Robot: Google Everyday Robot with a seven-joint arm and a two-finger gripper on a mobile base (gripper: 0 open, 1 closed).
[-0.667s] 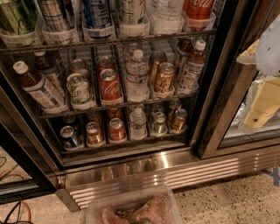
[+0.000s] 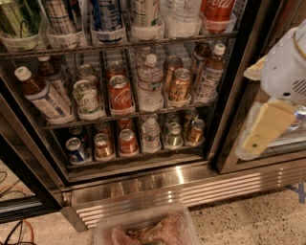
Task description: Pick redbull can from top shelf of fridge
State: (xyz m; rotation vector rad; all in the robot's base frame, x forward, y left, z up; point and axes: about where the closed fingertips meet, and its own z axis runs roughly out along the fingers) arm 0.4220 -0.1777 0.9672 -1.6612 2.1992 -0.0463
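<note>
One redbull can only: slim, silver, blue-checked, upright in a clear cup, second from the left on the top shelf of the fridge. Upper part cropped by the frame edge. Six drinks counted along that rack: green can to its left, striped blue-and-white can just beside it on the right, then pale can, clear bottle, one red cola. Six front-row drinks on each of two lower racks. Well apart to the right, past the black frame, the pincer, touching no drink; wide open. Down low, one ribbed steel grille and one clear plastic tub.
</note>
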